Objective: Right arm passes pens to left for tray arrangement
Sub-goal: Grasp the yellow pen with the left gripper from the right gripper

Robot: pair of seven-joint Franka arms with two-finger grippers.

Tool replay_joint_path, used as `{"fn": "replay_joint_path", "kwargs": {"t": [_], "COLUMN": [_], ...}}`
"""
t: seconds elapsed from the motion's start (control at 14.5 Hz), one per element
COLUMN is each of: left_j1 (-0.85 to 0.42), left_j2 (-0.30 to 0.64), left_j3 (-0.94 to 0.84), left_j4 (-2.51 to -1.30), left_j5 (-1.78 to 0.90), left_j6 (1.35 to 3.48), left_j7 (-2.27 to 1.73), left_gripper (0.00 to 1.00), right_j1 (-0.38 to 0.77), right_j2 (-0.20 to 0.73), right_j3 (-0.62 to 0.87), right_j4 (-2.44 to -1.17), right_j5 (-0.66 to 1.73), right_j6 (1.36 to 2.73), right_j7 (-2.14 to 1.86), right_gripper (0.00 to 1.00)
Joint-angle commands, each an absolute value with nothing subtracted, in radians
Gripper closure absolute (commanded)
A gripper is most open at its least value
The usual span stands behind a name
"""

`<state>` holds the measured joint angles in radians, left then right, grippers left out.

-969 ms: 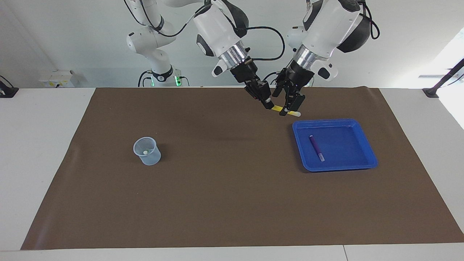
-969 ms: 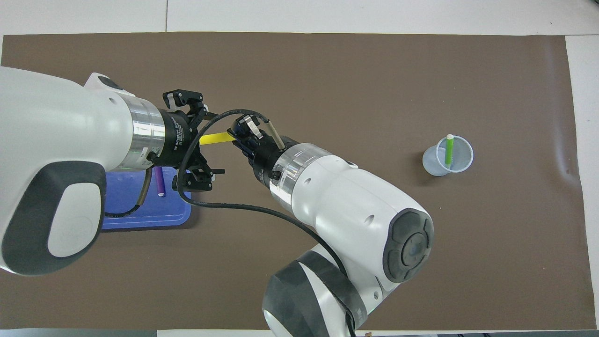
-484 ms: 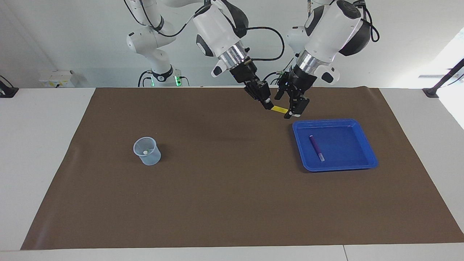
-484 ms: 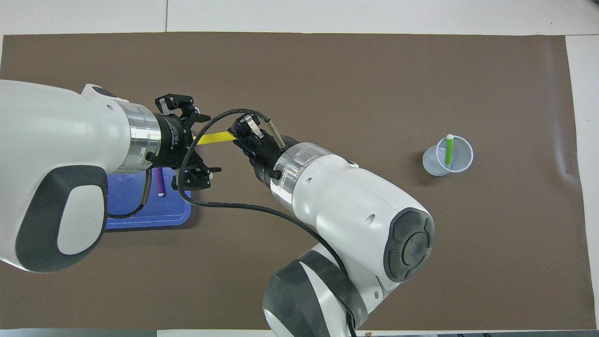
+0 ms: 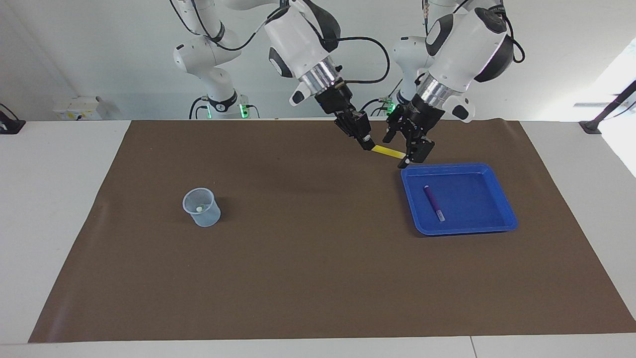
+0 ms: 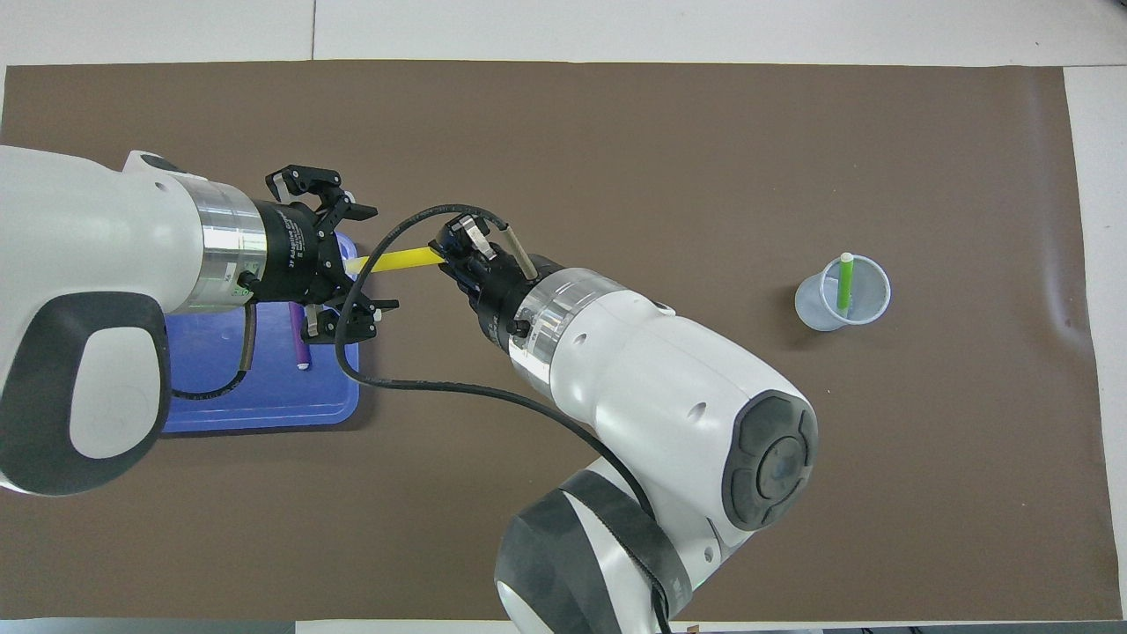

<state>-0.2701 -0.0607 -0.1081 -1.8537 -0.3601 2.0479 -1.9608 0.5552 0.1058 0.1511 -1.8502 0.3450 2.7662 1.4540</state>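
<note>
The right gripper (image 5: 366, 142) pinched one end of the yellow pen (image 5: 388, 151), whose long axis ran level toward the spread fingers of the left gripper (image 5: 408, 150), with the free end between them, high above the tray (image 5: 506, 215) rim.

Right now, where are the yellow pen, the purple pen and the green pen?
yellow marker pen (image 5: 386, 150): facing view, mid-barrel.
purple marker pen (image 5: 433, 201): facing view, mid-barrel, in the tray.
green marker pen (image 6: 845, 280): overhead view, shaft in the cup.
</note>
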Motion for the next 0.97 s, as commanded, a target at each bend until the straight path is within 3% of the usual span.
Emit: {"fn": "replay_joint_path", "kwargs": {"t": [0.0, 0.21, 0.42, 0.62, 0.69, 0.9], "left_j1": [-0.27, -0.273, -0.272, -0.273, -0.272, -0.273], "left_j2": [-0.087, -0.087, -0.087, -0.087, -0.087, -0.086], "left_j3": [-0.109, -0.109, -0.11, -0.109, -0.109, -0.109], "left_j4": [-1.89, -1.891, -1.891, -1.89, -1.89, -1.89], "left_j5": [-0.377, -0.377, -0.377, -0.377, -0.377, -0.377], "left_j6": [2.068, 2.068, 2.068, 2.069, 2.069, 2.075], "left_j7": [-1.94, -1.944, -1.945, -1.944, -1.942, -1.936], "left_gripper": [0.16, 0.27, 0.55, 0.93, 1.0, 1.0], "right_j1": [0.546, 0.546, 0.545, 0.545, 0.545, 0.543], "right_j2": [0.103, 0.104, 0.104, 0.104, 0.104, 0.104], "right_j3": [0.156, 0.156, 0.156, 0.156, 0.156, 0.156], "right_j4": [-1.862, -1.862, -1.862, -1.862, -1.862, -1.862], "right_j5": [0.364, 0.364, 0.364, 0.364, 0.364, 0.364], "right_j6": [2.789, 2.789, 2.789, 2.789, 2.789, 2.789], "right_j7": [1.42, 1.42, 1.42, 1.42, 1.42, 1.42], "right_gripper": [1.0, 1.0, 1.0, 1.0, 1.0, 1.0]}}
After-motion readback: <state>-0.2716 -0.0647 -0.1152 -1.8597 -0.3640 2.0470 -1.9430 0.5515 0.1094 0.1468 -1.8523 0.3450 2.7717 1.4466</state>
